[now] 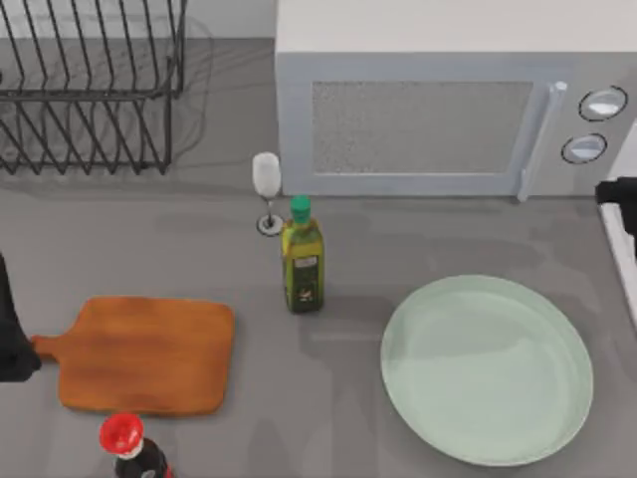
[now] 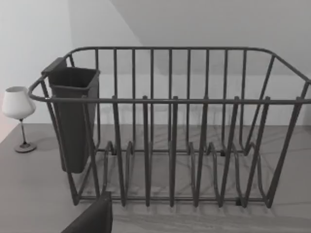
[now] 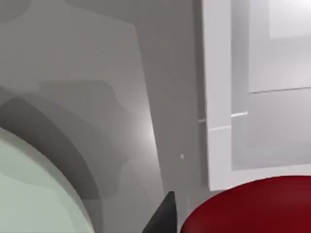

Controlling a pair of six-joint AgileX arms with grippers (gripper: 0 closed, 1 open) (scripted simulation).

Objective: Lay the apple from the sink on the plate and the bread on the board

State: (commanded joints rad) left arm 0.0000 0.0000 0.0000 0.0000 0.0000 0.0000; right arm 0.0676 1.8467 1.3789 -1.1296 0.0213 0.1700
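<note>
At front edge, left side: dark bottle w/ red cap (image 1: 121,435), just in front of the board (image 1: 144,354). Board lies flat, bare top, handle pointing to table's left. Left arm (image 1: 10,339) sits at the left edge, right by that handle. Left gripper (image 2: 92,218) is a dark sliver in the left wrist view; grip state: can't tell.

Right side: the plate (image 1: 488,368) flat on the table, nothing on it, well apart from the board. Between them, a bit farther back: olive oil bottle (image 1: 303,261), green cap, upright. Just behind it, a wine glass (image 1: 267,189), upright.

Right arm (image 1: 619,199) is at the right edge, beyond the plate. In the right wrist view the right gripper (image 3: 164,217) shows as a dark tip just beside a glossy red rounded surface, reads as the apple (image 3: 252,206), very close to the cam. Holding or not: can't tell. Same view: plate rim and a white object (image 3: 216,97) next to the apple.

Back row: microwave (image 1: 438,119), door shut; wire dish rack (image 1: 90,90) at back left w/ dark cutlery cup (image 2: 73,116) hung on its side.
</note>
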